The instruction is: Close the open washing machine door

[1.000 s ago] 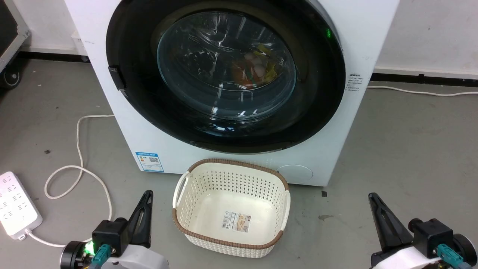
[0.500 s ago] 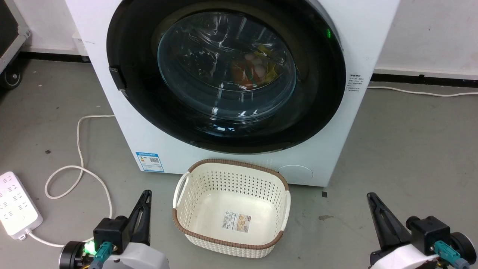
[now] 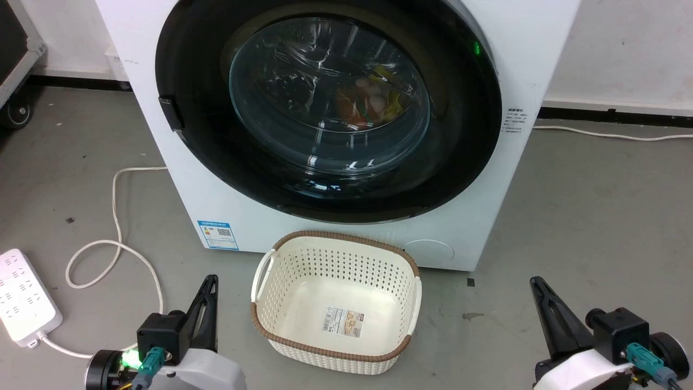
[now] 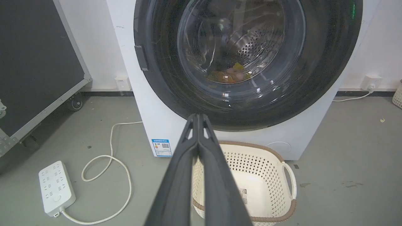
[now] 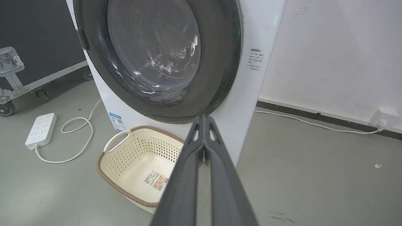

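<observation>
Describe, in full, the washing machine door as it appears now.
The washing machine door is a large round disc of glossy black, likely plastic, with a clear domed glass centre showing coloured items behind. A small dark tab sits on its left edge. It appears shut, flush against the white machine front. Nothing else touches it.

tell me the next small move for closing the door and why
Probably no push at all, just hold position: the washing machine door already looks flush with the white front in the head view and both wrist views, no gap showing. The left gripper and right gripper sit low beside the basket, fingers together, apart from the door. Whether the latch caught cannot be seen.
</observation>
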Controlling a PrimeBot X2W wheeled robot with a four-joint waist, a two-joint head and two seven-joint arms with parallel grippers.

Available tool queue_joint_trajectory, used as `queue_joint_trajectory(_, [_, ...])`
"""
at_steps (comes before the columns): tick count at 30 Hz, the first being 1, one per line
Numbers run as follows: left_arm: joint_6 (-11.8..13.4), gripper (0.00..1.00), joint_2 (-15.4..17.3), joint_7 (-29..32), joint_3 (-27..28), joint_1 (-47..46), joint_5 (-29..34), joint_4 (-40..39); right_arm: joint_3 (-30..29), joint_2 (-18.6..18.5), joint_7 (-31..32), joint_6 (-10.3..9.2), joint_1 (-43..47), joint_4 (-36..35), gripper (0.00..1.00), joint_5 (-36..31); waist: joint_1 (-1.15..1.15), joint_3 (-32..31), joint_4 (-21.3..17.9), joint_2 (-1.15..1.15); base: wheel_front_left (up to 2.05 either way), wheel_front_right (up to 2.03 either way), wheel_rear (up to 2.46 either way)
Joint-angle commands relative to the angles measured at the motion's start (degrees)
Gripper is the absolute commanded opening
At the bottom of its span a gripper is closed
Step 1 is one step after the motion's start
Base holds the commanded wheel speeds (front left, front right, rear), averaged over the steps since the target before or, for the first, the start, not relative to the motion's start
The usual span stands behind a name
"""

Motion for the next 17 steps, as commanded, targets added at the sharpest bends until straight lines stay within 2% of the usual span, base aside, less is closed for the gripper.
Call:
queue_joint_trajectory(1, [0.41, 0.00, -0.30, 0.46, 0.29, -0.82, 0.61, -0.30, 0.13, 0.21, 0.45, -0.03, -1.00, -0.42, 0.00, -0.35, 0.00, -0.01, 0.01, 0.00, 0.00, 0.00, 0.00])
queue_joint_trajectory(17, [1.10, 0.00, -1.27, 2.21, 1.06, -0.98, 2.09, -0.91, 0.32, 0.25, 2.22, -0.04, -1.57, -0.69, 0.00, -0.65, 0.00, -0.08, 0.08, 0.00, 0.00, 0.00, 0.00])
